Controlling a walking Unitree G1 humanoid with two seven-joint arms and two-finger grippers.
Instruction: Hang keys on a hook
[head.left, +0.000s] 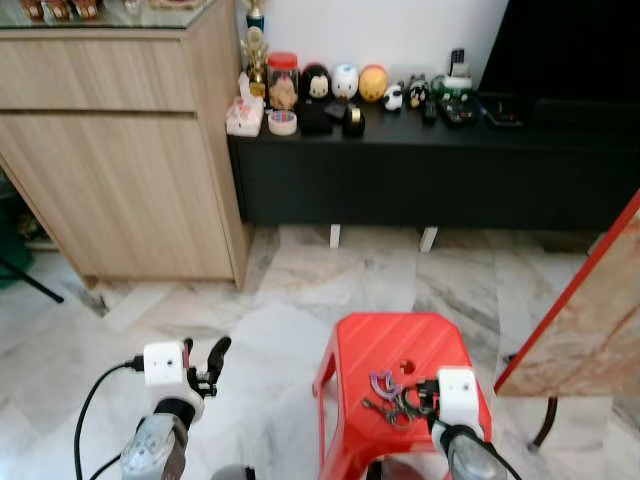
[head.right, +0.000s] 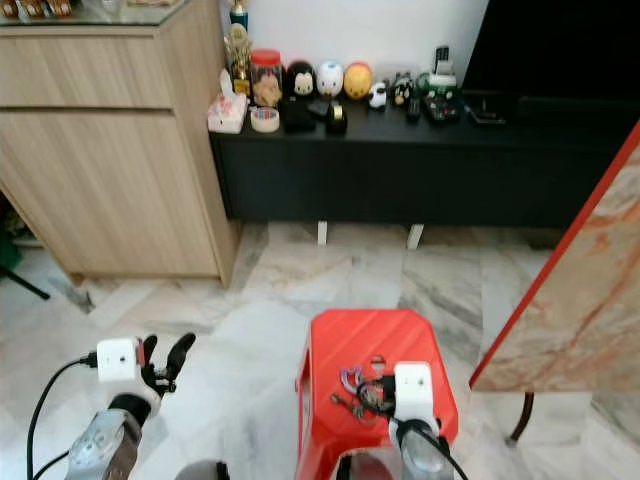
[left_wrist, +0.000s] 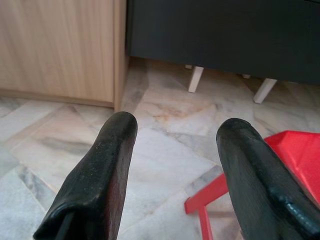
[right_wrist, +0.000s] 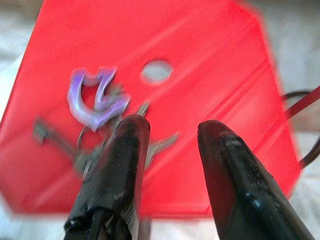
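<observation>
A bunch of keys (head.left: 388, 402) with a purple tag (right_wrist: 95, 97) lies on the seat of a red plastic stool (head.left: 400, 345). My right gripper (right_wrist: 167, 132) is open and hovers low over the seat, one finger (right_wrist: 122, 155) over the key ring and the other beside the keys. The keys (head.right: 358, 395) lie flat, just left of the right wrist. My left gripper (head.left: 205, 368) is open, held above the marble floor to the left of the stool. I see no hook.
A wooden cabinet (head.left: 120, 150) stands at the left. A low black console (head.left: 430, 170) carrying figurines and small items runs along the back wall. A marble-patterned board with a red edge (head.left: 585, 310) leans at the right. Marble floor (head.left: 300, 290) lies open between.
</observation>
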